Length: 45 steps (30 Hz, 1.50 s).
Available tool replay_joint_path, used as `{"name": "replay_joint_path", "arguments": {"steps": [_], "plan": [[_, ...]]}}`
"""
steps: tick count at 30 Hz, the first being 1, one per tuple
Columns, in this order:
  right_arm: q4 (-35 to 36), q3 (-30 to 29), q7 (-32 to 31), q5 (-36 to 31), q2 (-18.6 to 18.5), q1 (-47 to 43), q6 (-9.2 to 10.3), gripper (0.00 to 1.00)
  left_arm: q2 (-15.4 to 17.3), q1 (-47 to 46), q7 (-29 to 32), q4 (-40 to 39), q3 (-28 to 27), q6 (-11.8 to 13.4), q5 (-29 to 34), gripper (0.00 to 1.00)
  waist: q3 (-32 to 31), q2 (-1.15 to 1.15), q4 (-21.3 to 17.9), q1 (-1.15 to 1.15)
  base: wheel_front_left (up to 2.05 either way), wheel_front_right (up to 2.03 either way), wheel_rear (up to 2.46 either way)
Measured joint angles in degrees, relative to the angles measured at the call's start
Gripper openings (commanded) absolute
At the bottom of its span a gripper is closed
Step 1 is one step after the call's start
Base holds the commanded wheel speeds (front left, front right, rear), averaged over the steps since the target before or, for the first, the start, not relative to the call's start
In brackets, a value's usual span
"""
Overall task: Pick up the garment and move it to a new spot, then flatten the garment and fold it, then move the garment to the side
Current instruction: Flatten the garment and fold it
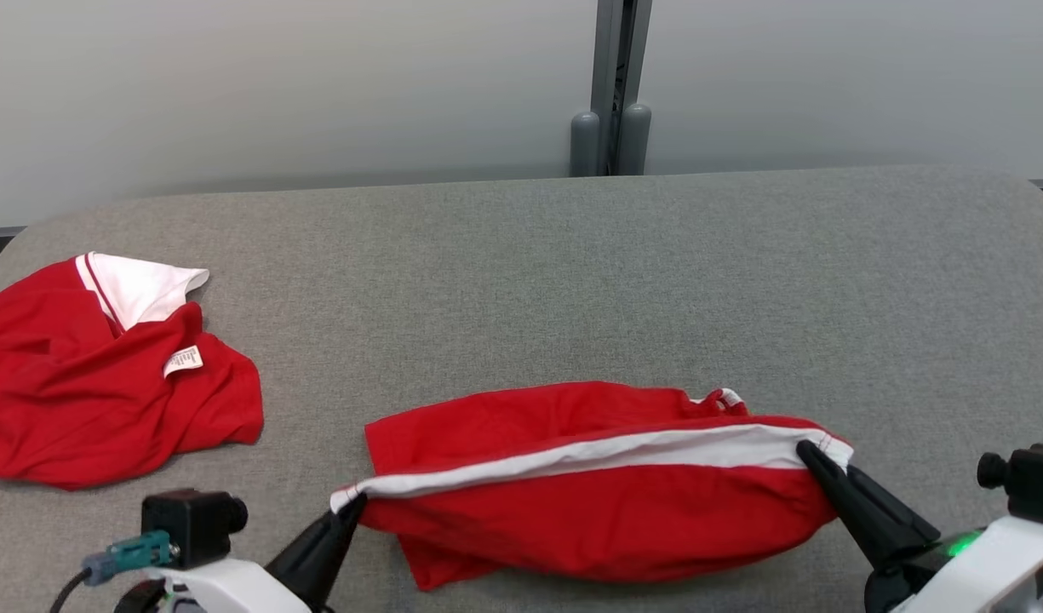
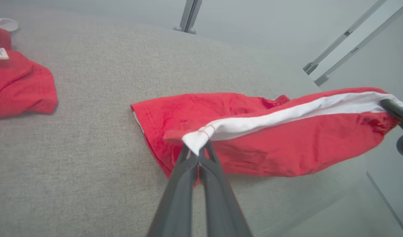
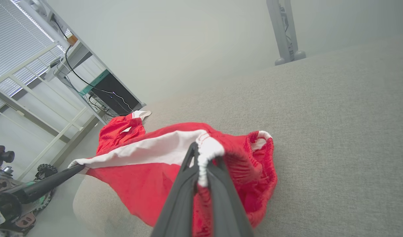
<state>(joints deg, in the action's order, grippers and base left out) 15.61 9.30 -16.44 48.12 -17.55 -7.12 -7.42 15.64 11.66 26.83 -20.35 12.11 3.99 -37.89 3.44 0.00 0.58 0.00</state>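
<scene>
As the left end effector [image 1: 355, 504] and right end effector [image 1: 804, 449] clamp the garment [image 1: 589, 519] taut between them, 1 uneven pull could slip it loose.

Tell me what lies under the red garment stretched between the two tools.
Grey fabric tabletop runs under the red garment, which partly rests on it. The patch directly beneath is covered, so anything there cannot be seen.

left tool [image 1: 353, 504]: pinched closed, low left | right tool [image 1: 806, 453]: pinched closed, low right | both angled inward
</scene>
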Motion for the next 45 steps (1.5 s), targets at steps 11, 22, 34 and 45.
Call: {"name": "replay_joint_path", "arguments": {"steps": [11,22,34,45], "plan": [[-2.57,0.89,-0.08,2.89,0.27,17.80,0.00,0.00,3.66,-19.48,-0.44,7.86,-1.03,-7.36,-0.29,0.00,5.94,0.00,-0.97,0.00,0.00,0.00,0.00],[-15.71,8.83,-1.76,6.08,0.73,54.87,-0.01,0.00,13.17,-57.67,1.10,27.48,0.57,-11.10,4.50,0.00,19.71,0.00,-3.64,0.00,0.00,0.00,0.00],[-34.05,11.62,12.73,8.48,3.71,85.14,-0.09,0.00,13.54,-93.37,-11.90,49.32,8.87,-11.57,8.59,0.00,29.95,0.00,-6.24,0.00,0.00,0.00,0.00],[-44.34,22.71,23.70,9.75,-1.98,91.72,-0.11,0.00,8.91,-98.92,-20.15,60.56,17.71,-11.62,-1.66,0.00,29.13,0.00,-4.68,0.00,0.00,0.00,0.00]]}}
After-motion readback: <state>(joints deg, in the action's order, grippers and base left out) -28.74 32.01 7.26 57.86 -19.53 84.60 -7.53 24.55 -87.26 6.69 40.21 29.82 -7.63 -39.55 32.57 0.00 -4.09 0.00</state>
